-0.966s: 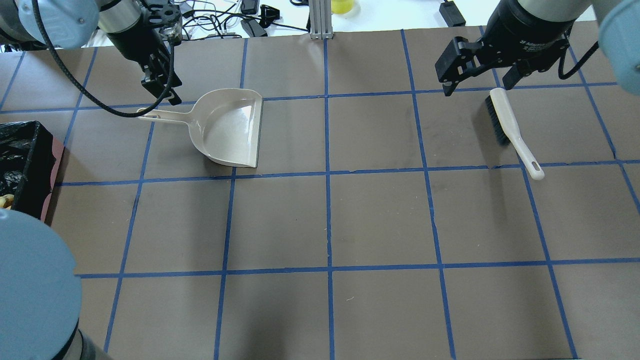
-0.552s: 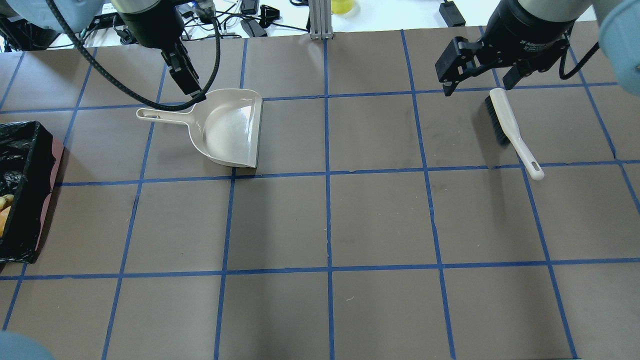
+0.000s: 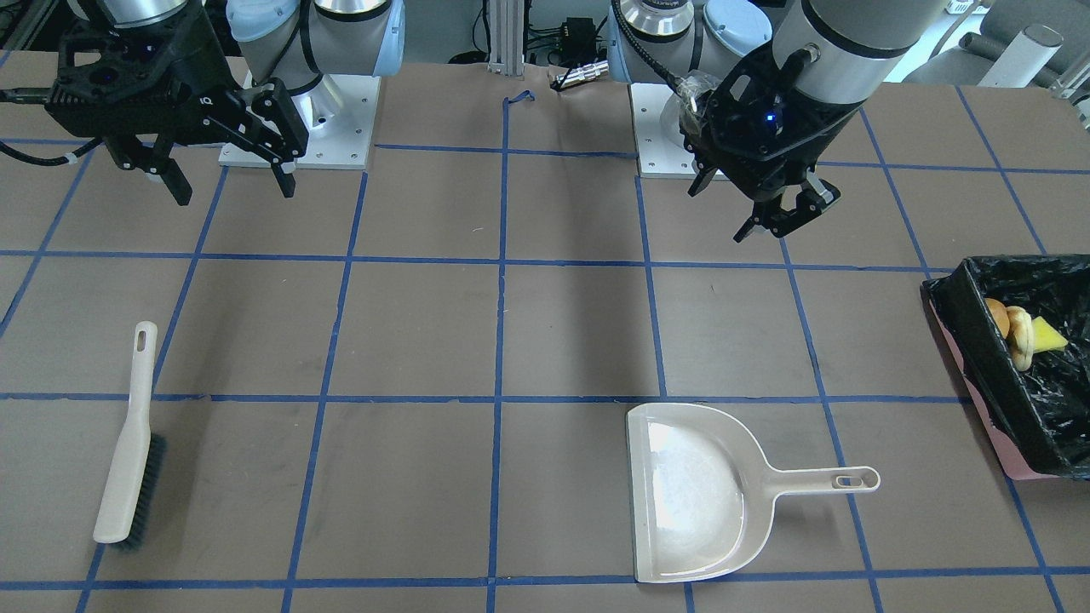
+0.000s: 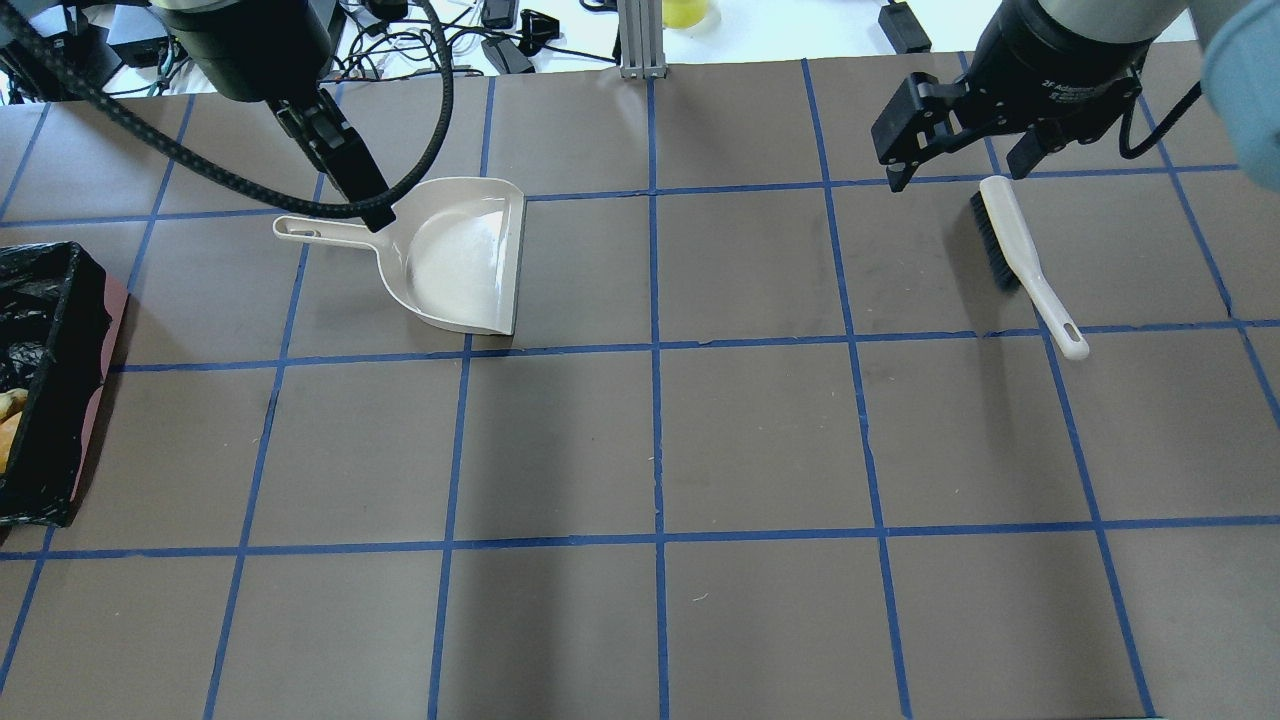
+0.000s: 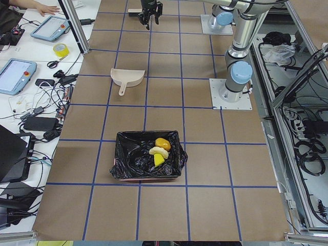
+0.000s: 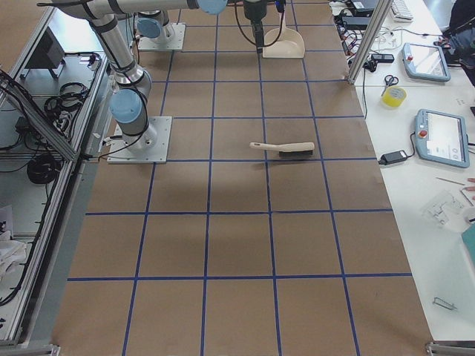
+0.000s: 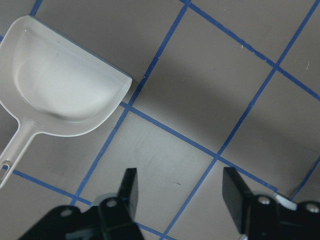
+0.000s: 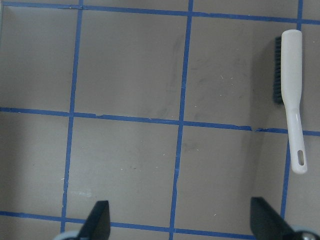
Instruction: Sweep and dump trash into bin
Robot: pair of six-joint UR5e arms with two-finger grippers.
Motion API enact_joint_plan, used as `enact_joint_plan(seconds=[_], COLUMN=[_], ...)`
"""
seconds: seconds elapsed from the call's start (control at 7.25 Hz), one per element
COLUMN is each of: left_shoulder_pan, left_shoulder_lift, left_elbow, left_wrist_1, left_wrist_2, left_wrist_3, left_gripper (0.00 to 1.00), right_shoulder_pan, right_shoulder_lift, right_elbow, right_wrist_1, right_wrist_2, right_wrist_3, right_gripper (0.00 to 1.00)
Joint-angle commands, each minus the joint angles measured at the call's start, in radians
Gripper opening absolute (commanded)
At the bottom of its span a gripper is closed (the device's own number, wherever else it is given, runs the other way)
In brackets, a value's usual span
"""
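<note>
Left gripper first: its two fingers are partly spread with nothing between them, and you see only bare table through the gap. The right gripper is fully spread and likewise empty.

Your trash is not out on the surface. The potato, the bread piece and the sponge lie together inside the bin. The bin sits well apart from the left gripper, out to that arm's outer side, and the right gripper is much farther off.

The dustpan lies flat ahead of the left gripper, away from the robot's base, its handle running sideways toward the bin. The brush lies ahead of the right gripper, handle end toward the base.

From overhead the left fingers seem to overlap the dustpan handle, but that is probably only line of sight, since the front view shows them apart. I judge the job done. Should you need anything more at the bin, the left arm is the nearer one and would travel sideways.
</note>
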Motion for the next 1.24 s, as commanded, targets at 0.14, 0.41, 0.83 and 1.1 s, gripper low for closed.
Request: enact_joint_plan(seconds=[0.14,0.41,0.83,1.1], left_shoulder_pan=[0.000,-0.004,0.012,0.054], left_shoulder_lift=[0.032,0.037,0.078,0.078], left_elbow=[-0.010,-0.024,-0.032,-0.055], left_wrist_1=[-0.001,0.002,0.071,0.157], left_wrist_2=[-0.012,-0.012,0.075,0.088], left_wrist_3=[-0.305,-0.436,-0.495,-0.524], left_gripper=[0.73,0.82,1.00,1.00], right_shoulder_pan=[0.000,0.000,0.000,0.000], right_shoulder_lift=[-0.004,-0.004,-0.004,-0.004], right_elbow=[0.003,0.003,0.003,0.003], right_wrist_1=[0.000,0.000,0.000,0.000], right_wrist_2=[0.000,0.000,-0.001,-0.001], right_wrist_3=[-0.001,-0.001,-0.001,-0.001], right_gripper=[1.00,1.00,1.00,1.00])
